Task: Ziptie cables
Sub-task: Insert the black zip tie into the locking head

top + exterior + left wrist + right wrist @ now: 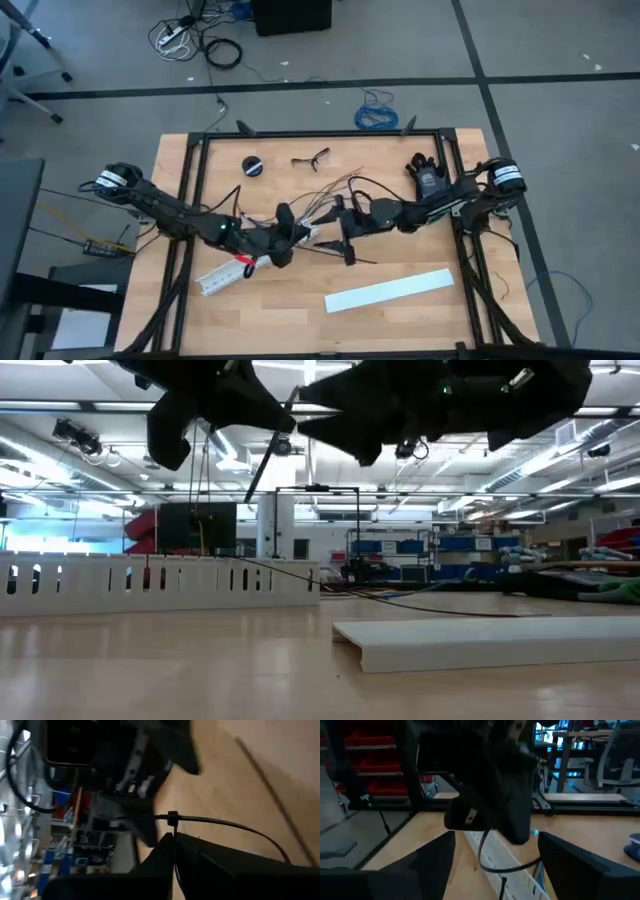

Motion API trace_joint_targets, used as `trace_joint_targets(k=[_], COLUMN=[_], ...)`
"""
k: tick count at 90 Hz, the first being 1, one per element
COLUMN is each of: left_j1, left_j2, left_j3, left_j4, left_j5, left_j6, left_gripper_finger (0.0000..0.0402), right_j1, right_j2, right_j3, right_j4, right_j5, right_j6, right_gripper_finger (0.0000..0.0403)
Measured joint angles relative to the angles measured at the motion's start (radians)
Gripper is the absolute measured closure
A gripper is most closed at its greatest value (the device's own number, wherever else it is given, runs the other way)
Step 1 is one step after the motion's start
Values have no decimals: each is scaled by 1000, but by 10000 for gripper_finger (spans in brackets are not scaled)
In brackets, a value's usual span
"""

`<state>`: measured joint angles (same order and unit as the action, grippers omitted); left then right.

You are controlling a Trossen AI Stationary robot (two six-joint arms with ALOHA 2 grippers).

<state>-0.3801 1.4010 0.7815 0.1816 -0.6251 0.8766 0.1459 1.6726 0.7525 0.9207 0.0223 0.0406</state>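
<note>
Cables (pixel 322 192) between left tool (pixel 288 238), right tool (pixel 345 232), slotted strip (pixel 225 273) beside.

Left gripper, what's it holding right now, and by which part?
The left gripper pinches a black zip tie, apparently on the strap right beside its head.

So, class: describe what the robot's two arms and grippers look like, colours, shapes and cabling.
Both arms are dark and slender-jointed, with white-banded cylindrical motors at the shoulders. The left gripper and right gripper are black with blocky fingers. Black cords trail along each arm.

The cables (pixel 322 192) are visible; pincer tips unclear.
</note>
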Motion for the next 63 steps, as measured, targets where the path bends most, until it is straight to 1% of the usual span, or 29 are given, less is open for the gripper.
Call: trace_joint_targets(k=[11, 47, 63], left_j1=[0, 14, 33], left_j2=[0, 0, 1], left_j3=[0, -1, -1], left_j4=[-1, 9, 10], left_j5=[35, 41, 69], left_j6=[-45, -96, -100], left_gripper_finger=[401, 401, 401], right_j1=[0, 0, 0], right_j2=[-19, -18, -18], right_j3=[0, 0, 0], right_j4=[-2, 3, 18], right_j5=[-1, -1, -2], right_j6=[7, 19, 19], right_gripper_finger=[136, 181, 187])
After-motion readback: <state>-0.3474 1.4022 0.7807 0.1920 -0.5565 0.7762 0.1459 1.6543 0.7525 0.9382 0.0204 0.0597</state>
